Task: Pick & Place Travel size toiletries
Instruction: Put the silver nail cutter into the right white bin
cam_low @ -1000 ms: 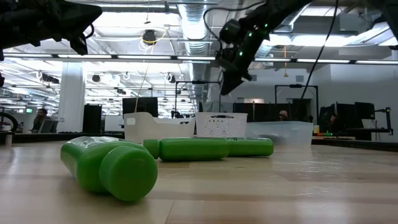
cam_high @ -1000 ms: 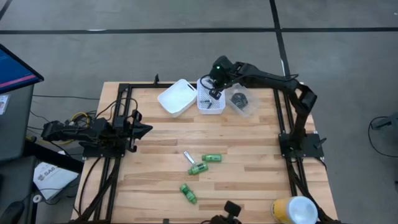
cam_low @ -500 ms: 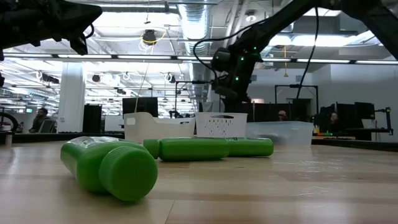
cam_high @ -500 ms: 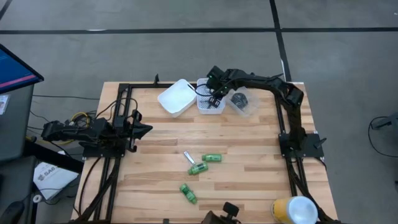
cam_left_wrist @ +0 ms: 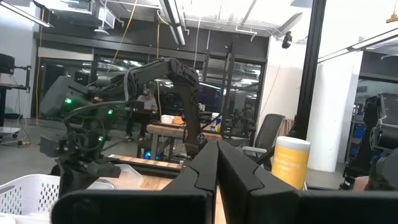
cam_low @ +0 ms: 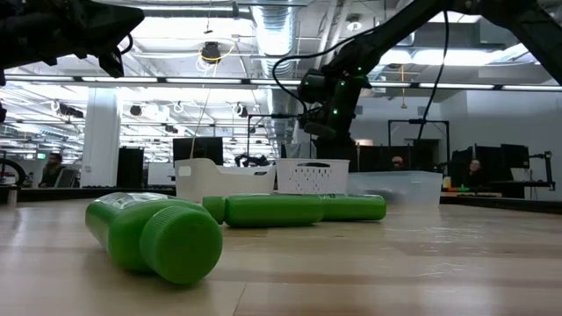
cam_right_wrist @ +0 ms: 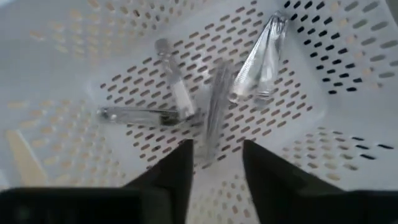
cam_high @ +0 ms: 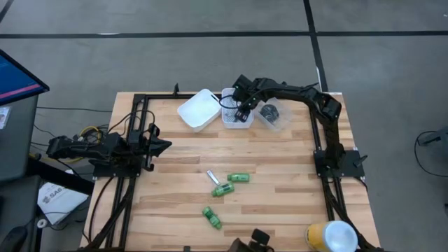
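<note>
My right gripper [cam_high: 241, 110] hangs open inside the middle white perforated bin [cam_high: 231, 119] near the table's far edge. In the right wrist view its fingers [cam_right_wrist: 177, 163] stand on either side of one end of a slim silvery tube [cam_right_wrist: 215, 112], which lies flat on the bin floor among several like it, such as one tube [cam_right_wrist: 258, 59]; I see no touch. Three green bottles [cam_high: 239, 178] [cam_high: 222, 189] [cam_high: 212, 217] and one silvery tube [cam_high: 212, 176] lie on their sides mid-table. My left gripper [cam_high: 166, 145] waits shut at the table's left side.
A tilted white bin [cam_high: 199, 108] sits left of the middle bin, and a clear tub [cam_high: 278, 120] with black pots [cam_high: 269, 110] sits right of it. A yellow-and-white canister [cam_high: 330, 236] stands at the near right corner. Dark arm frames run along both sides.
My right gripper has come down from above the middle bin into it, shifting slightly toward the table's near edge, and is still moving. The bottles and the tube on the table have not moved.
</note>
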{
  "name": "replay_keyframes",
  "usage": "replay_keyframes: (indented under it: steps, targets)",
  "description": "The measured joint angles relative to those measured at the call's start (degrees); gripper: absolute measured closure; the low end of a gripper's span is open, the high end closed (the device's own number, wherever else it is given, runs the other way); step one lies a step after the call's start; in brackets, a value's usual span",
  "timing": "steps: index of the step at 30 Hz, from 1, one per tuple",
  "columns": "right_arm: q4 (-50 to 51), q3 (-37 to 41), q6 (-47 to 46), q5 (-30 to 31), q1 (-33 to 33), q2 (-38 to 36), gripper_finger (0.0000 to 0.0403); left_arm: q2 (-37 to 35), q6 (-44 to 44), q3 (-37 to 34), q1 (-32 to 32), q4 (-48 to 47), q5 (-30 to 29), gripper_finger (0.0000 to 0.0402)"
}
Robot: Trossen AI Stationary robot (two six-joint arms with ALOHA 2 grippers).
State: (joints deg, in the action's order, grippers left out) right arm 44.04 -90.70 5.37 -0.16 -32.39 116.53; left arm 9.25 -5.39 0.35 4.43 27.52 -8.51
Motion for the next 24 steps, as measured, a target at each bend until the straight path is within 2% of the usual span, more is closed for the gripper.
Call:
replay_keyframes:
  steps: [5,8,11,15,19,24]
  targets:
    - [5.2,-2.8,-1.7,-2.3,0.6,0.0,0.0181,0.0,0.0,0.0,0.0,0.0,0.0,0.0400]
    - [10.6,-7.8,-5.1,-6.0,2.4,0.0,0.0153,0.0,0.0,0.0,0.0,0.0,0.0,0.0400]
    - [15.3,-13.6,-8.1,-7.3,6.5,-0.1,0.0151,0.0,0.0,0.0,0.0,0.0,0.0,0.0400]
    - [15.2,-17.7,-13.1,-7.2,13.7,-0.2,0.0160,0.0,0.0,0.0,0.0,0.0,0.0,0.0400]
    - [11.6,-18.0,-21.2,-3.0,21.3,-0.2,0.0162,0.0,0.0,0.0,0.0,0.0,0.0,0.0400]
    - [8.4,-18.0,-27.1,1.1,29.4,-0.1,0.0162,0.0,0.0,0.0,0.0,0.0,0.0,0.0400]
